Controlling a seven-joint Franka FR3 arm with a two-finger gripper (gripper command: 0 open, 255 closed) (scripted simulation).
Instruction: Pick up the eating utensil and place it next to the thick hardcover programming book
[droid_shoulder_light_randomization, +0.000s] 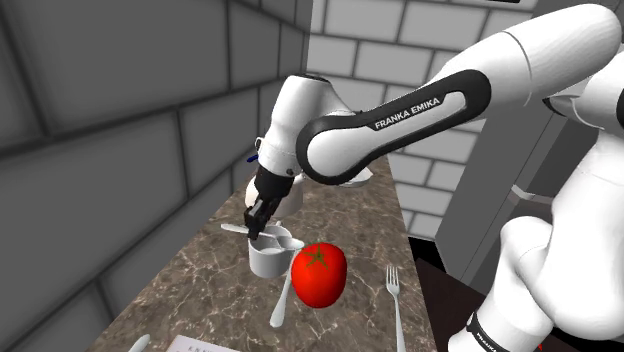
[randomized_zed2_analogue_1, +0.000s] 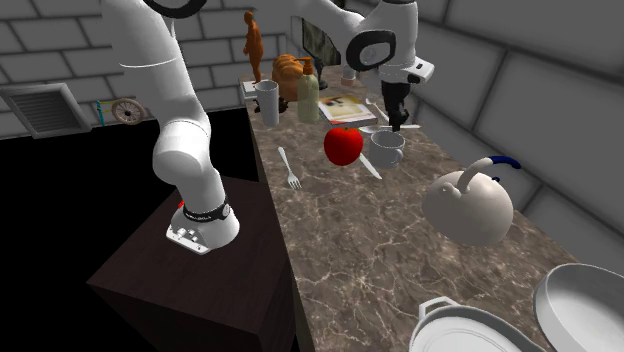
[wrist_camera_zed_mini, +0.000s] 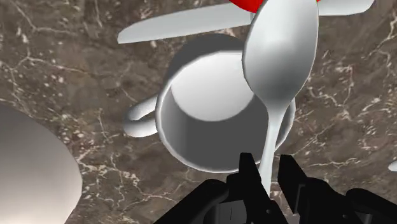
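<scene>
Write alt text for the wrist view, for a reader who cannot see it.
The gripper clasps the thin handle of a white spoon, whose bowl overlaps the rim of a white mug on a brown marbled counter. Beyond the mug lie a second white utensil and part of a red tomato.

Spoon (wrist_camera_zed_mini: 280, 57) hangs over mug (wrist_camera_zed_mini: 203, 95) (tomato (droid_shoulder_light_randomization: 319, 273) just beside).

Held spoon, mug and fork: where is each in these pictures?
Held spoon (wrist_camera_zed_mini: 280, 57), wrist view, on its bowl.
Mug (wrist_camera_zed_mini: 130, 122), wrist view, on its handle.
Fork (droid_shoulder_light_randomization: 397, 310), shoulder view, on its handle.
</scene>
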